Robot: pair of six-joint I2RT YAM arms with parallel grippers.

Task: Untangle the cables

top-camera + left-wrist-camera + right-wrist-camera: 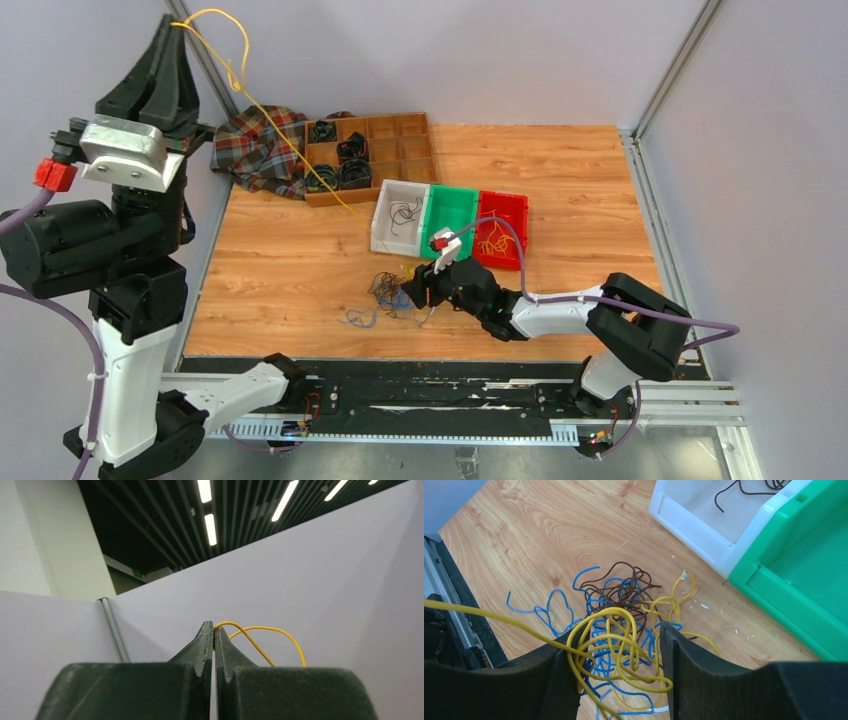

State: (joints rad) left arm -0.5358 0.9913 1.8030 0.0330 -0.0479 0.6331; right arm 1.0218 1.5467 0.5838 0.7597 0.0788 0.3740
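A tangle of thin yellow, blue and dark brown cables (388,293) lies on the wooden table in front of the bins. In the right wrist view the tangle (621,630) sits between my open fingers. My right gripper (412,290) is low over it, open, with yellow loops (624,645) between the jaws. My left gripper (178,40) is raised high at the far left, shut on a yellow cable (255,105) that runs taut down to the tangle. That cable loops out of the shut left fingertips (214,627) as a yellow wire (260,640).
A white bin (398,215) with a dark wire, a green bin (448,215) and a red bin (500,228) with yellow wires stand behind the tangle. A wooden compartment tray (370,155) with black coils and a plaid cloth (258,150) lie at the back left.
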